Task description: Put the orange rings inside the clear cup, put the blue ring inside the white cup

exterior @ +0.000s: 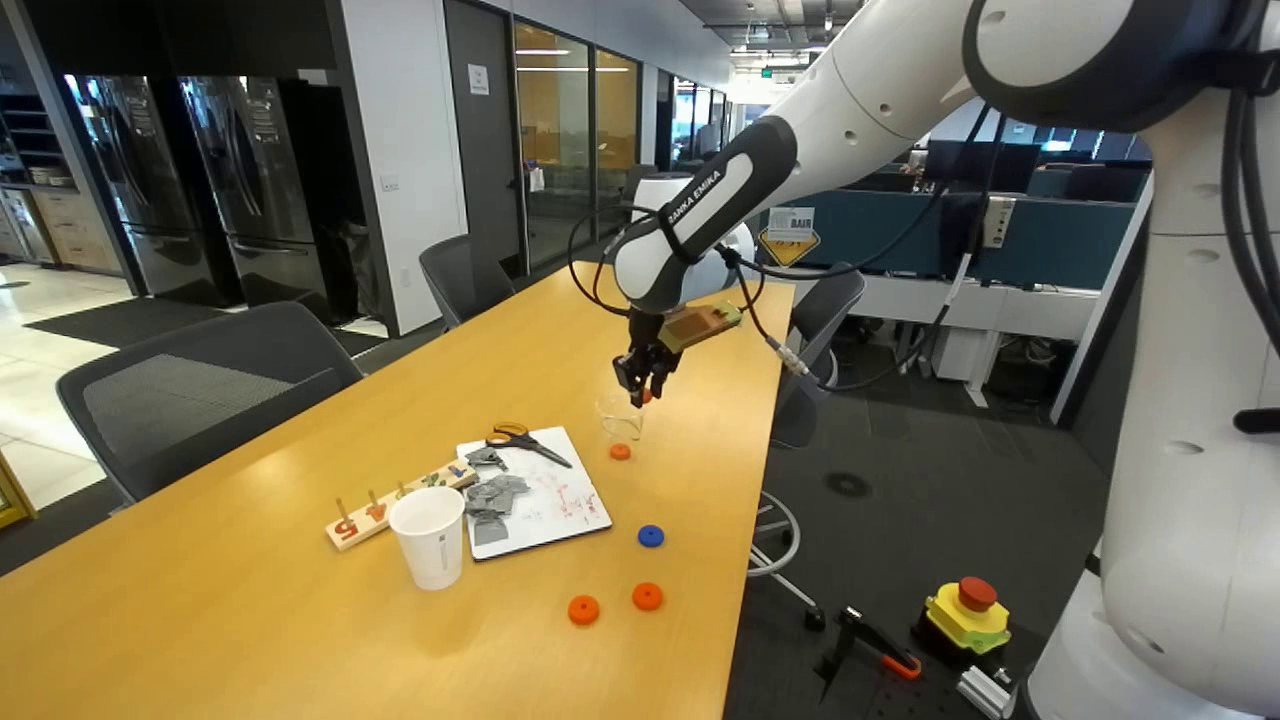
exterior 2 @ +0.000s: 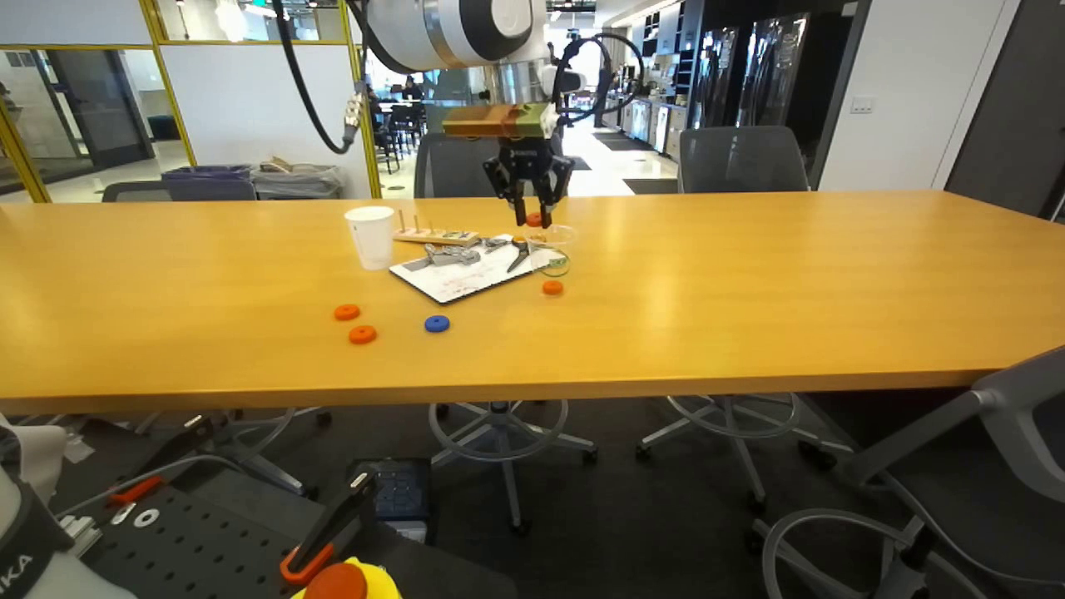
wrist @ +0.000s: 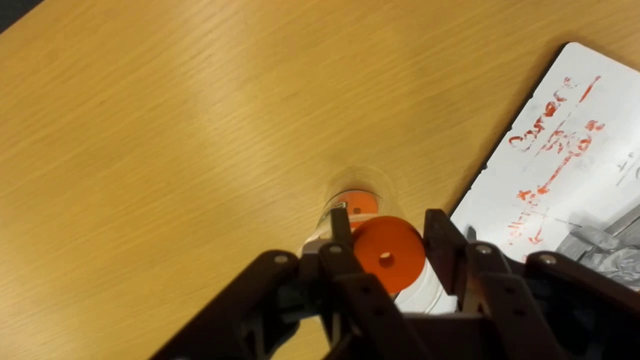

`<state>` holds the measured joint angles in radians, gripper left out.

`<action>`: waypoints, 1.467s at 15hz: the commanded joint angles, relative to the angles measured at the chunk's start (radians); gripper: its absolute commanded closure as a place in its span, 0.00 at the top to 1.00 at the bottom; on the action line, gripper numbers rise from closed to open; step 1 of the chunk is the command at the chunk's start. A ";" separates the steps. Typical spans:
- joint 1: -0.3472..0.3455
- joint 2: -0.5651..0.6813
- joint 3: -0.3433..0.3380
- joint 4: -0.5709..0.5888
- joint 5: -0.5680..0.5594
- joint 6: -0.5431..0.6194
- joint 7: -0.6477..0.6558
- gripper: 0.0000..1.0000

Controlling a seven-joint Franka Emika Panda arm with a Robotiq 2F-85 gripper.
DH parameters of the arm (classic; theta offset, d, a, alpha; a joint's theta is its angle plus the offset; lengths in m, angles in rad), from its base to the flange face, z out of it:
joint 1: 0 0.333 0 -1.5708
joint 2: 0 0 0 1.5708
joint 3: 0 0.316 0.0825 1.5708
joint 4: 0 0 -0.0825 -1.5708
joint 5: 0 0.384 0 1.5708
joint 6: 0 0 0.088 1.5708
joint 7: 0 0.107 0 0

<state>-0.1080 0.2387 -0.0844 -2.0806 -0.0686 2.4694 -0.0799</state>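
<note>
While jaws pinch orange ring (wrist: 392,237) near clear cup (exterior: 618,424), white cup (exterior: 428,538) stands upright.

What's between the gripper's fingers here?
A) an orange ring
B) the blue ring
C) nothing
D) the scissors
A: the wrist view shows an orange ring clamped in the gripper, while the blue ring lies on the table and the scissors lie apart from the gripper, at the whiteboard.
</note>
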 commanded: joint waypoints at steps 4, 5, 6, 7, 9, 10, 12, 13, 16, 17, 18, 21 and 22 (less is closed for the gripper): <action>-0.010 0.118 0.009 0.126 0.047 0.016 -0.014 0.20; -0.009 0.125 0.009 0.135 0.046 0.017 -0.012 0.20; -0.009 0.131 0.008 0.141 0.044 0.018 -0.010 0.20; -0.008 0.135 0.007 0.145 0.042 0.020 -0.007 0.20; -0.007 0.142 0.004 0.154 0.039 0.017 0.002 0.67; -0.008 0.145 0.004 0.158 0.039 0.018 0.003 0.74; -0.010 0.143 0.004 0.158 0.042 0.016 0.002 0.90; -0.009 0.133 0.002 0.149 0.038 0.015 0.005 0.96; -0.001 0.083 -0.002 0.105 0.023 0.002 0.012 1.00; -0.001 0.055 0.001 0.077 0.029 -0.004 0.012 1.00; 0.000 0.032 0.004 0.051 0.035 -0.014 0.012 1.00; 0.018 -0.046 0.006 -0.057 0.025 -0.036 0.040 1.00; 0.024 -0.069 0.009 -0.094 0.023 -0.044 0.043 1.00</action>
<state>-0.1046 0.2810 -0.0815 -2.0431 -0.0443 2.4422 -0.0695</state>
